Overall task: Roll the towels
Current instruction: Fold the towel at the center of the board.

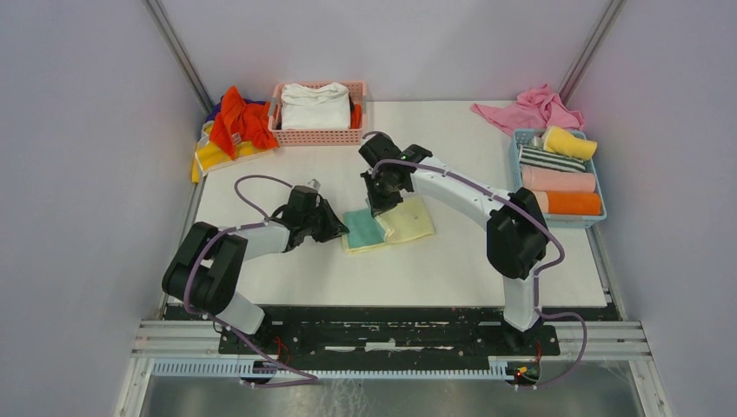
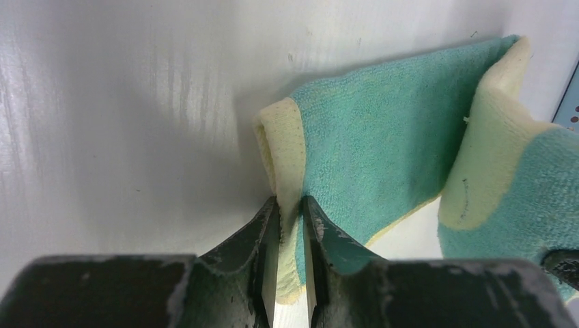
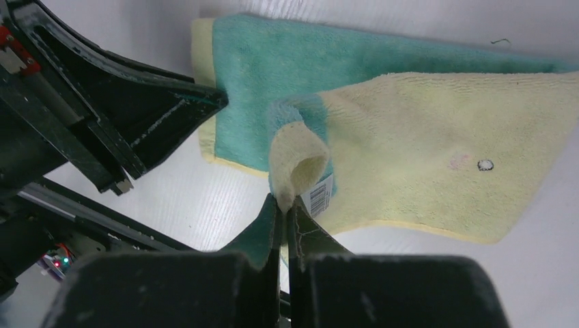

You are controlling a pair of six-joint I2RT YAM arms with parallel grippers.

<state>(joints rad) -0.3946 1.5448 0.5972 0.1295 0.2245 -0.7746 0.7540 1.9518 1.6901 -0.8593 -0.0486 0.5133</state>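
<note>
White tabletop (image 1: 287, 278), centre: left gripper (image 2: 290, 208) clamps the curled left edge of the yellow-and-teal towel (image 1: 413, 221); right gripper (image 3: 285, 203) pinches a raised fold near its middle. Light, limp terry, likely best taken by hems or corners.

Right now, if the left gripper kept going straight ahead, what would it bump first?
The teal-and-yellow towel. The left gripper pinches its edge, so it would shove into the rest of that cloth, probably toward the right gripper beyond.
</note>
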